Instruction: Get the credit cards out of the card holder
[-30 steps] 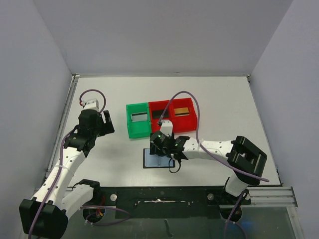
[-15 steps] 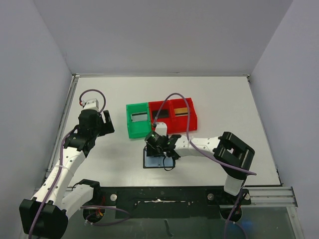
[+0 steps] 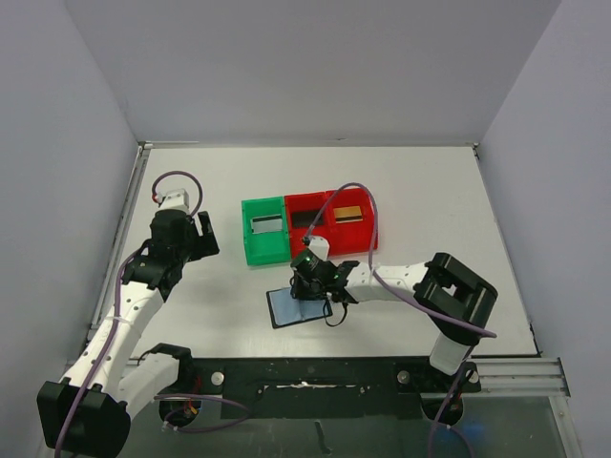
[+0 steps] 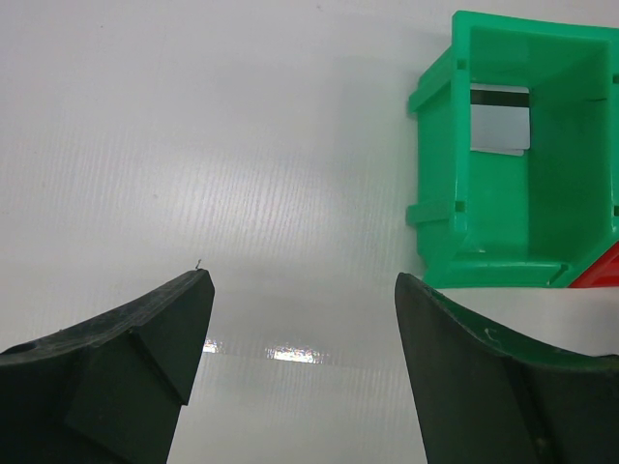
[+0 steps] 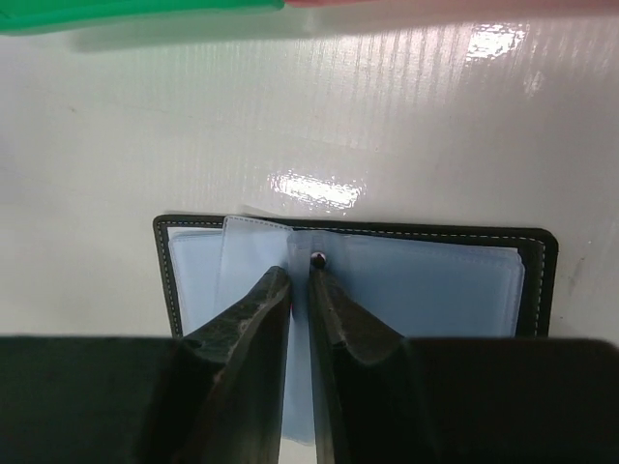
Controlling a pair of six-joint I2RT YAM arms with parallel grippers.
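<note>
Right gripper has pinched shut on the card holder, at its clear pocket. The holder now lies skewed below the green bin. Its pockets look empty.

My card holder lies open and flat on the tabletop, a little askew. It has black edges and glossy grey-blue pockets, and my right claw is pinched on its middle leaf. The silvery-grey card lies in the green bin. The black card and the gold card lie in the red bins.
</note>
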